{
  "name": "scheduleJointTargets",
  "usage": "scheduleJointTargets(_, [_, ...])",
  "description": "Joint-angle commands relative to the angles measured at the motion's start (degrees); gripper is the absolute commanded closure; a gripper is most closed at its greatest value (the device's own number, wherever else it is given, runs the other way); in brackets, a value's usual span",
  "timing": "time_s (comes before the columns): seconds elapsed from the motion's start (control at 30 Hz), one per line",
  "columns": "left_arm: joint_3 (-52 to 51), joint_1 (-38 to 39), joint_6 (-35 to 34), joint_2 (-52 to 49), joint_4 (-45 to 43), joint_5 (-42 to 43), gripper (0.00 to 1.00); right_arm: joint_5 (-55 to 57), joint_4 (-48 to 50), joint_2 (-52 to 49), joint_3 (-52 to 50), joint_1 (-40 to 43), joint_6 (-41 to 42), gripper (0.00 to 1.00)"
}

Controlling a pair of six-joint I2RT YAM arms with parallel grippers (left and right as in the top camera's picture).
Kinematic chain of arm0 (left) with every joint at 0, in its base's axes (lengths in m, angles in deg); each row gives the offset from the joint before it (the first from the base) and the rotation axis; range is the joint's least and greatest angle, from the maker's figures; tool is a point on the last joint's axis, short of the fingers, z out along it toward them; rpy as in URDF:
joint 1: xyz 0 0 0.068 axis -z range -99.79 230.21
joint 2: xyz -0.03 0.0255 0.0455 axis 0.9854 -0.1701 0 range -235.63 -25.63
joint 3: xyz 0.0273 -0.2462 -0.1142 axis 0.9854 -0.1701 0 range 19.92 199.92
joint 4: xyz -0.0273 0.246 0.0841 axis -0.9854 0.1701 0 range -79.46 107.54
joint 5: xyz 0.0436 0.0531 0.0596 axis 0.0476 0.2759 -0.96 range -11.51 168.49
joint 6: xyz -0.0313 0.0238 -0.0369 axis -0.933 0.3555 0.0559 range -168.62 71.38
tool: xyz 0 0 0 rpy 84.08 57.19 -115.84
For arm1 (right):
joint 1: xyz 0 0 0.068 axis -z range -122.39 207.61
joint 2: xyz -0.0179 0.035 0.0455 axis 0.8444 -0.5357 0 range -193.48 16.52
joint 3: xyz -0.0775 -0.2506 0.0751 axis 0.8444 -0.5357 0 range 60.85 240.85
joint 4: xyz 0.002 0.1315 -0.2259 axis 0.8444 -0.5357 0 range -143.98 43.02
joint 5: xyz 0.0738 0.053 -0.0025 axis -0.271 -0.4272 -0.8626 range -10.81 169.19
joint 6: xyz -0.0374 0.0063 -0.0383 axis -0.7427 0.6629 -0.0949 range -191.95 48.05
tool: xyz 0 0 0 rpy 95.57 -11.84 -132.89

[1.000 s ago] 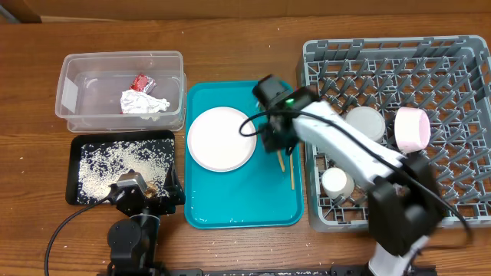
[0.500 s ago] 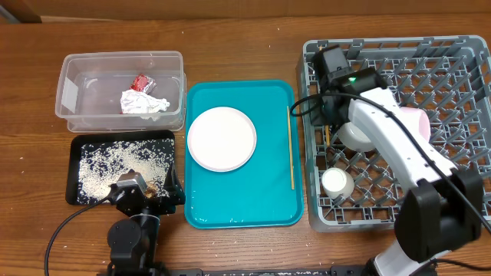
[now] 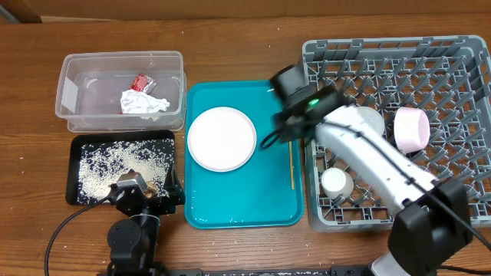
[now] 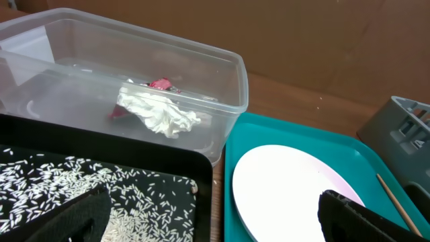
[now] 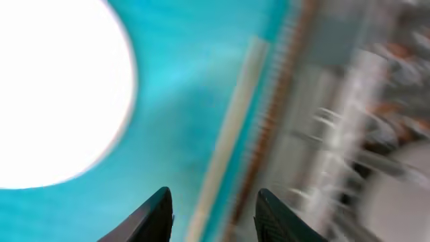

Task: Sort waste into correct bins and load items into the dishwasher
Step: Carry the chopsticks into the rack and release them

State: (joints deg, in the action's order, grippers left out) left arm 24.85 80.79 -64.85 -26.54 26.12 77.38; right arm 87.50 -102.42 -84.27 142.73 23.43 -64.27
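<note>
Loading step: right gripper point(image 5: 213, 208) over the chopstick point(image 3: 291, 165) on the tray point(image 3: 230, 207), jaws apart, empty; next: lower, pinch it, carry to rack point(image 3: 460, 46).

Bare teal tray point(image 3: 238, 201) strip between white plate point(image 3: 222, 139) and chopstick point(image 3: 291, 169); grey rack point(image 3: 311, 193) wall just beyond.

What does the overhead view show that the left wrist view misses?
Overhead only: the right arm over the teal tray's right edge, and the dish rack's load: pink bowl, small bowl, white cup. Left wrist only: the left tool clearly open, nothing between its fingers. Both: clear tub holding tissue and red wrapper, black tray of rice, white plate, one chopstick, teal tray.
</note>
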Motion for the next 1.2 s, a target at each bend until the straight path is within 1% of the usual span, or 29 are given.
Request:
scheduleJointTargets(0.0, [-0.22,-0.57,-0.5,0.66,-0.2,-0.37,0.0,-0.7,2.78,-1.62,-2.64,-2.84,0.79,0.57])
scheduleJointTargets(0.1, [-0.22,-0.57,-0.5,0.66,-0.2,-0.37,0.0,4.07,6.62,-4.63,-5.62,-4.26,4.81,0.57])
scheduleJointTargets(0.2, [-0.22,-0.57,-0.5,0.66,-0.2,-0.37,0.0,9.35,8.07,-7.28,-6.8,-4.26,9.18,0.57])
scheduleJointTargets(0.37, [-0.22,-0.57,-0.5,0.66,-0.2,-0.37,0.0,9.88,9.73,-10.45,-6.88,-3.34,9.35,0.57])
scheduleJointTargets(0.67, [-0.22,-0.57,-0.5,0.66,-0.2,-0.37,0.0,9.51,9.9,-15.08,-6.93,-0.52,9.31,0.57])
scheduleJointTargets(0.7, [-0.22,-0.57,-0.5,0.66,-0.2,-0.37,0.0,8.5,9.88,-15.3,-6.95,-0.33,9.27,0.59])
scheduleJointTargets(0.8, [-0.22,-0.57,-0.5,0.66,-0.2,-0.37,0.0,3.54,9.97,-15.32,-6.95,-0.24,7.91,0.73])
scheduleJointTargets(0.87, [-0.22,-0.57,-0.5,0.66,-0.2,-0.37,0.0,0.74,9.9,-15.32,-6.95,-0.39,6.27,0.78])
scheduleJointTargets(0.97, [-0.22,-0.57,-0.5,0.66,-0.2,-0.37,0.0,-0.7,9.05,-15.32,-6.93,-0.76,5.79,0.81])
scheduleJointTargets(1.0, [-0.22,-0.57,-0.5,0.66,-0.2,-0.39,0.0,-0.7,8.74,-15.32,-6.93,-0.81,5.81,0.86])
scheduleJointTargets(1.03, [-0.22,-0.57,-0.5,0.66,-0.2,-0.37,0.0,-0.72,8.57,-15.3,-6.88,-0.81,5.86,0.93])
scheduleJointTargets(1.07, [-0.22,-0.57,-0.5,0.66,-0.2,-0.37,0.0,-0.72,8.39,-15.26,-6.73,-0.81,5.88,0.96])
scheduleJointTargets(1.17, [-0.22,-0.57,-0.5,0.66,-0.2,-0.37,0.0,-0.72,6.93,-14.21,-5.01,-0.79,7.48,0.96])
